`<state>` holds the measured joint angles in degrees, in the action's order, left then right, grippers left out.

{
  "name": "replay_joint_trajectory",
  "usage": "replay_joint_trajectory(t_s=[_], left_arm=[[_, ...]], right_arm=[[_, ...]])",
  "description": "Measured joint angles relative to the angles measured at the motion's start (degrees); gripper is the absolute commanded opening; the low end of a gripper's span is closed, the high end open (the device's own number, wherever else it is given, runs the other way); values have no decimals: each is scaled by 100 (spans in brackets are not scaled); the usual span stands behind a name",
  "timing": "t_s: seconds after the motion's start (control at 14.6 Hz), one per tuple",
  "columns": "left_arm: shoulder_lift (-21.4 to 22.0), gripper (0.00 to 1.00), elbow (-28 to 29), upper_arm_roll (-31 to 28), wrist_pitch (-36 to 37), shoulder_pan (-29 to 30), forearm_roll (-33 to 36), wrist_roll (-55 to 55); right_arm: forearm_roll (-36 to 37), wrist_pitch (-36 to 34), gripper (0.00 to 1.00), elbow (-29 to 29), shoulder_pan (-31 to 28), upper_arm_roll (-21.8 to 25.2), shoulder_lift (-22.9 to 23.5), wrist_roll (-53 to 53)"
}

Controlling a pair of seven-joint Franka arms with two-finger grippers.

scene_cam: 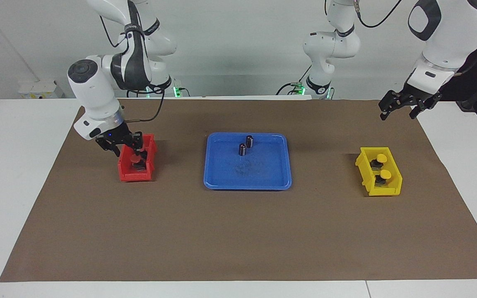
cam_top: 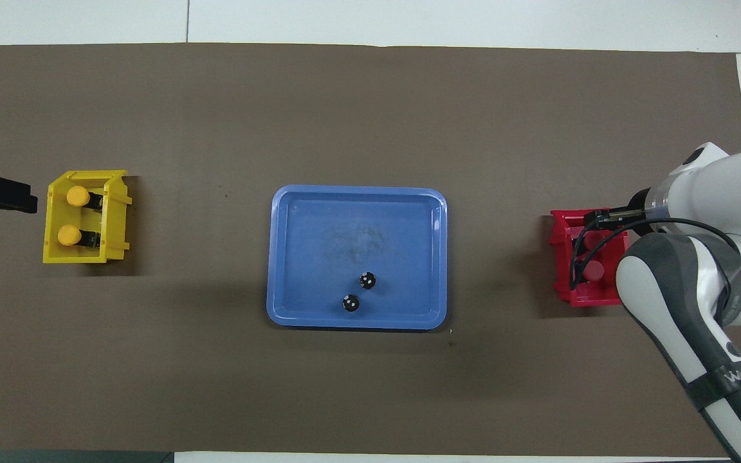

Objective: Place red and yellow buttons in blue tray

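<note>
Two yellow buttons (scene_cam: 381, 158) (scene_cam: 384, 174) lie in the small yellow bin (scene_cam: 389, 189) at the left arm's end; they also show in the overhead view (cam_top: 76, 196) (cam_top: 68, 235). Two red buttons show in the small red bin (scene_cam: 136, 176) at the right arm's end, and in the overhead view (cam_top: 594, 270). My right gripper (scene_cam: 129, 147) is open and above the red bin and its buttons. My left gripper (scene_cam: 398, 111) is open and empty, raised over the mat's edge beside the yellow bin. The blue tray (scene_cam: 263, 178) lies mid-table.
Two capless dark cylinders (scene_cam: 249, 141) (scene_cam: 242, 149) stand in the blue tray (cam_top: 306, 257), in the part nearer the robots. A brown mat (scene_cam: 238, 231) covers the table. In the overhead view my right arm (cam_top: 698, 270) covers part of the red bin (cam_top: 563, 257).
</note>
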<state>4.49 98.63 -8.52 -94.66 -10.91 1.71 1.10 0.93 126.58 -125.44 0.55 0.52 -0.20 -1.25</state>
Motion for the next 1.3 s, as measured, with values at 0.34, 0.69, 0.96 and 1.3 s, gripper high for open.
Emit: replay_joint_trajectory(t_s=[0.34,0.69,0.96,1.3], left_arm=[[0,100,-1,-4,-11,0,0,4],[0,100,-3,-50,-13,78,0,4],[0,100,-3,-52,-13,93,21,4],[-23,82,192,-62,-659,279,153,58]], right_arm=[[-6,266,61,-249,-3,0,33,5],[-8,559,57,-518,-3,-1,32,5],[-8,739,40,-710,-3,-1,22,5],[-8,356,30,-531,-7,-1,-10,0]])
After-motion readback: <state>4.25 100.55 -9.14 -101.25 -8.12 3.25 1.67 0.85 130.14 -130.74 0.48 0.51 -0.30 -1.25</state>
